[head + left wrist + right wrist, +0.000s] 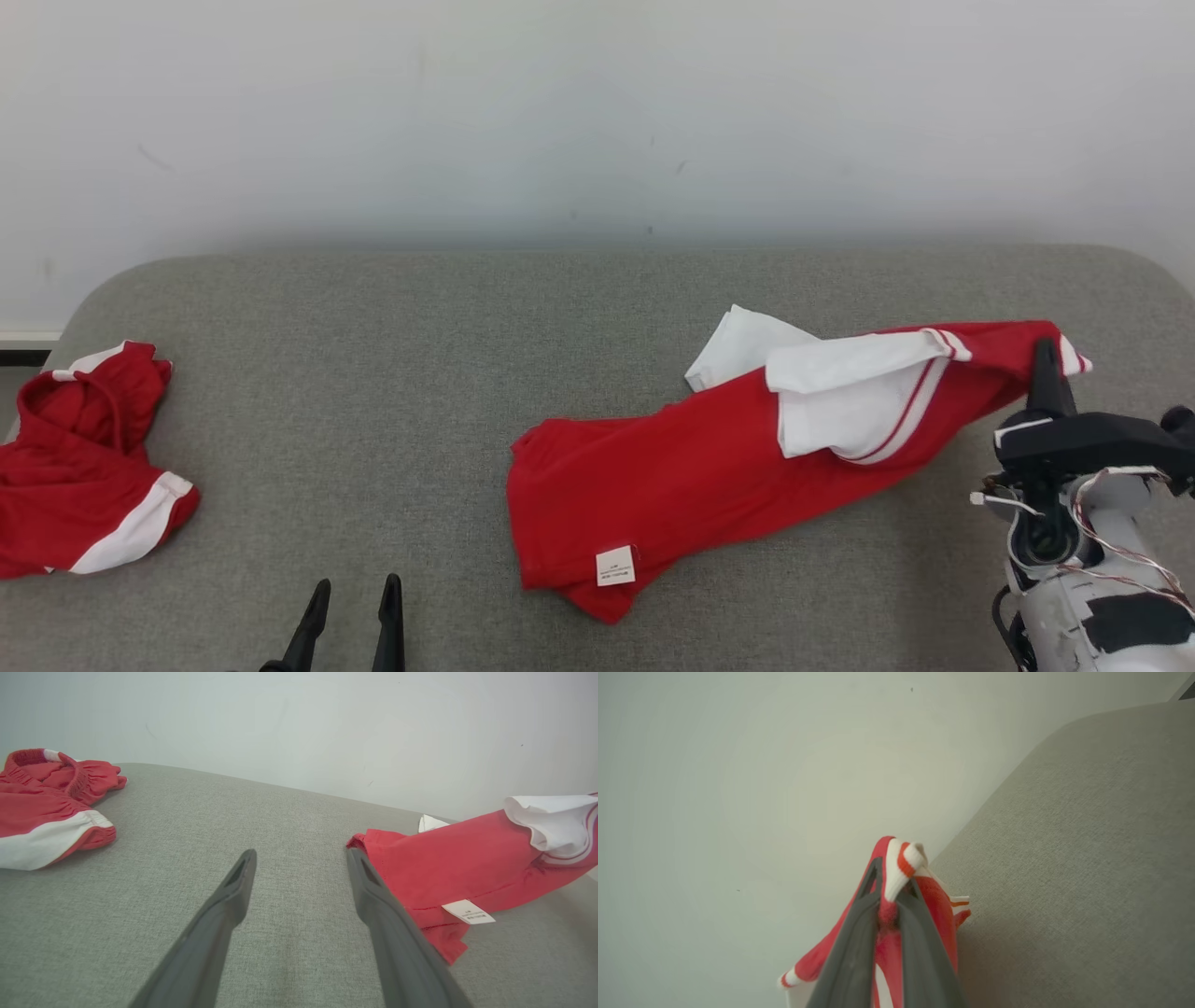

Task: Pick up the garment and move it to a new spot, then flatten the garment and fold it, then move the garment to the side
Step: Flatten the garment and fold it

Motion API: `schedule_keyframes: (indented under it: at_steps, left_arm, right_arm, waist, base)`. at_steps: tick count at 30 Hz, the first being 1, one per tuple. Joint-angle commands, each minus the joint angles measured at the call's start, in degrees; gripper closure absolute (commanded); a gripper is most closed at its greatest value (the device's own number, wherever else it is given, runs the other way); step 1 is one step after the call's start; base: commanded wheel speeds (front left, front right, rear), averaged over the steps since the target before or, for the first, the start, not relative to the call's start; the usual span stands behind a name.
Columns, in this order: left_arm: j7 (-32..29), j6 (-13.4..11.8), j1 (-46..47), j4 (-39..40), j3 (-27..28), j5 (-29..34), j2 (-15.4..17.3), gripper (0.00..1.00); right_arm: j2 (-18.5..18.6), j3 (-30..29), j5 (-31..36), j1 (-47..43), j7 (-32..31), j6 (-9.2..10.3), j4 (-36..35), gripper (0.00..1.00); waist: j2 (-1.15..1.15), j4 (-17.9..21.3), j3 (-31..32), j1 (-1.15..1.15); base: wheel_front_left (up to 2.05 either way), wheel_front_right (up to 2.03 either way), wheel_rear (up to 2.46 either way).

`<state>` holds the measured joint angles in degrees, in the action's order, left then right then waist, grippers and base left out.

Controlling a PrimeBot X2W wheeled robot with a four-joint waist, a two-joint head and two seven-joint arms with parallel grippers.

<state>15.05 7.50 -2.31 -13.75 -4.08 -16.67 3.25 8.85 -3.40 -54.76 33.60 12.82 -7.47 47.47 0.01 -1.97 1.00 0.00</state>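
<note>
The garment (691,467) is a red shirt with white sleeves and a white label, stretched across the right half of the grey padded table (392,373). Its right end is lifted off the surface, pinched by my right gripper (1047,359), which is shut on the striped white-and-red cuff (901,863). The left end still rests on the table. My left gripper (353,597) stands open near the front edge, left of the garment (467,868); its right finger (369,882) lies well left of the garment's red edge with nothing between the jaws (299,868).
A second red-and-white garment (79,457) lies crumpled at the table's left edge, also in the left wrist view (46,802). A pale wall (597,121) rises right behind the table. Bare grey surface lies between the two garments.
</note>
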Motion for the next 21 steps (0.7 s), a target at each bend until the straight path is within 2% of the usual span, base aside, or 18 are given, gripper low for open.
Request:
schedule_keyframes:
  at_steps: [1,7,12,13,14,18,21]
  left_arm:
    - [0.2,0.0,0.4,-0.1,-0.1,0.3,0.0,0.00]
    - [0.2,0.0,0.9,-0.2,-0.3,0.3,-0.1,0.00]
    - [0.2,0.0,1.4,-0.2,-0.6,0.2,-0.1,0.00]
    - [0.2,0.0,1.5,-0.2,-0.6,0.2,-0.1,0.00]
    - [0.2,0.0,1.5,-0.2,-0.7,0.1,0.0,0.00]
    - [0.2,0.0,1.3,-0.2,-0.9,0.2,0.0,0.00]
    - [0.2,0.0,0.8,-0.5,-1.2,0.1,0.1,0.00]
  right_arm:
    - [0.6,-1.1,0.2,-1.3,0.4,-0.04,-0.6,1.00]
    - [1.5,-7.9,1.2,-6.8,0.8,-0.04,-1.8,1.00]
    - [0.5,-13.9,2.5,-9.7,0.4,-0.04,0.8,1.00]
    - [0.2,-15.1,2.9,-9.8,0.3,-0.04,1.7,0.56]
    - [-0.2,-15.9,3.3,-9.9,-0.2,-0.04,2.6,0.00]
    - [-1.3,-17.1,6.0,-10.5,-1.1,-0.04,3.0,0.00]
    - [-1.3,-16.0,9.8,-12.4,-2.2,-0.04,1.6,0.00]
  waist:
    - [-0.01,0.2,-0.1,0.00]
    - [-0.01,0.7,-0.2,0.00]
    - [-0.01,1.1,-0.8,0.00]
    - [-0.01,1.1,-0.9,0.00]
    - [-0.01,1.1,-1.0,0.00]
    - [-0.01,1.0,-1.1,0.00]
    - [-0.01,0.8,-0.6,0.00]
  base:
    - [0.00,0.00,0.00]
    - [0.00,0.00,0.00]
    - [0.00,0.00,0.00]
    - [0.00,0.00,0.00]
    - [0.00,0.00,0.00]
    - [0.00,0.00,0.00]
    - [0.00,0.00,0.00]
